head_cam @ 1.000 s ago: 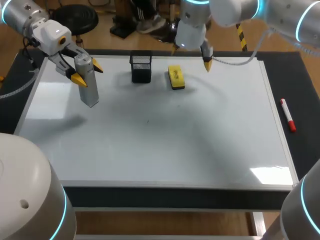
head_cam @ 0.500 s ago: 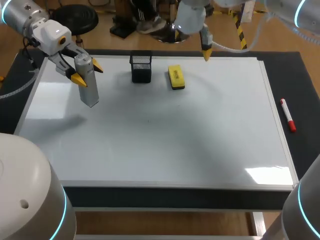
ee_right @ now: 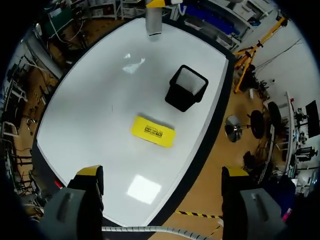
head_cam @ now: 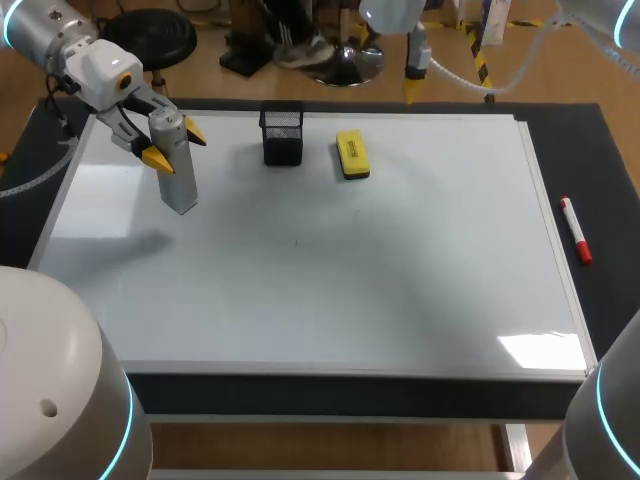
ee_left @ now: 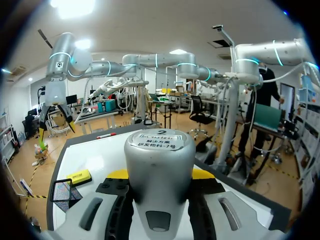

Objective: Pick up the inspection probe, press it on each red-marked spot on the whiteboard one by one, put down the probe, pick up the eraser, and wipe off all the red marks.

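Note:
The silver inspection probe [head_cam: 178, 172] stands upright over the whiteboard's [head_cam: 400, 280] far left part, with my left gripper [head_cam: 167, 143] shut on its upper end. In the left wrist view the probe [ee_left: 159, 165] fills the gap between the yellow-tipped fingers [ee_left: 119, 174]. The yellow eraser [head_cam: 352, 155] lies flat near the board's far edge, beside a black mesh cup [head_cam: 283, 135]. My right gripper [ee_right: 162, 172] hangs open and empty, high over the far edge, with the eraser [ee_right: 153, 131] below and ahead of it. No red marks show on the board.
A red marker [head_cam: 575, 230] lies on the black mat right of the whiteboard. The mesh cup [ee_right: 186, 88] stands between the eraser and the probe [ee_right: 153, 20]. A tiny dark speck [head_cam: 296, 241] sits near the board's middle.
My right arm has risen and drawn back from above the eraser toward the far edge. The left arm and the probe have stayed put.

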### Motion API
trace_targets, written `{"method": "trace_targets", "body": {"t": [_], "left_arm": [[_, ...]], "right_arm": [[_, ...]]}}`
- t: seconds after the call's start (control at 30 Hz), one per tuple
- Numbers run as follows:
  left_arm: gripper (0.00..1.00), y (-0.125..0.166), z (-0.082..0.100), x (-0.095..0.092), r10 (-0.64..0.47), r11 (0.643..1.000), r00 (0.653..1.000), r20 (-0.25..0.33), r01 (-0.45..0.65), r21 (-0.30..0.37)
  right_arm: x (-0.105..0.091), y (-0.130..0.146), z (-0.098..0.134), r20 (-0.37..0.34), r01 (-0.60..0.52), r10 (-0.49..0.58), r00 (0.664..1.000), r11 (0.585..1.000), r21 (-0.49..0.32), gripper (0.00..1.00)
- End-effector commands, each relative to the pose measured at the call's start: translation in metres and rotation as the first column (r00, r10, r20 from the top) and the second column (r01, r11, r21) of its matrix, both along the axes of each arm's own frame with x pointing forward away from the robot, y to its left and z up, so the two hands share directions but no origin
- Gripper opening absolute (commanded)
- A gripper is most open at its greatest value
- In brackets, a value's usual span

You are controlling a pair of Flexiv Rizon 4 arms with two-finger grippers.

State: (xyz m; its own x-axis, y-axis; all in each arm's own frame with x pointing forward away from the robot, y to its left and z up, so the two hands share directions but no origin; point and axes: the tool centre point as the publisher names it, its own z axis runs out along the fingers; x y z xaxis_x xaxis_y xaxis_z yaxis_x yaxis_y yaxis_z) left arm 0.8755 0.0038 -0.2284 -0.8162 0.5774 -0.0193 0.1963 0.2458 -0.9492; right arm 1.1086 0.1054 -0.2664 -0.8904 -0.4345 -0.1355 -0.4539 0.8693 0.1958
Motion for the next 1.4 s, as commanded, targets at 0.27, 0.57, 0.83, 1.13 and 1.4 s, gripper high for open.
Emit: {"method": "trace_targets", "body": {"t": [0.27,0.57,0.83,1.13,1.4], "left_arm": [[0.00,0.000,0.002,0.000,0.000,1.000,1.000,0.000,0.000,0.003],[0.00,0.000,0.002,0.000,0.000,1.000,1.000,0.000,0.000,0.003],[0.00,0.000,0.002,0.000,0.000,1.000,1.000,0.000,0.000,0.003],[0.00,0.000,0.002,0.000,0.000,1.000,1.000,0.000,0.000,0.003],[0.00,-0.003,0.011,0.001,0.022,1.000,1.000,-0.002,-0.022,0.007]], "right_arm": [[0.000,-0.007,0.021,0.035,0.074,-0.075,0.997,0.996,0.047,1.00],[-0.001,-0.008,0.023,0.023,0.090,-0.091,0.996,0.995,0.030,1.00],[-0.001,-0.008,0.023,0.023,0.090,-0.091,0.996,0.995,0.030,1.00],[-0.001,-0.008,0.023,0.023,0.090,-0.091,0.996,0.995,0.030,1.00],[-0.001,-0.008,0.023,0.023,0.090,-0.091,0.996,0.995,0.030,1.00]]}}
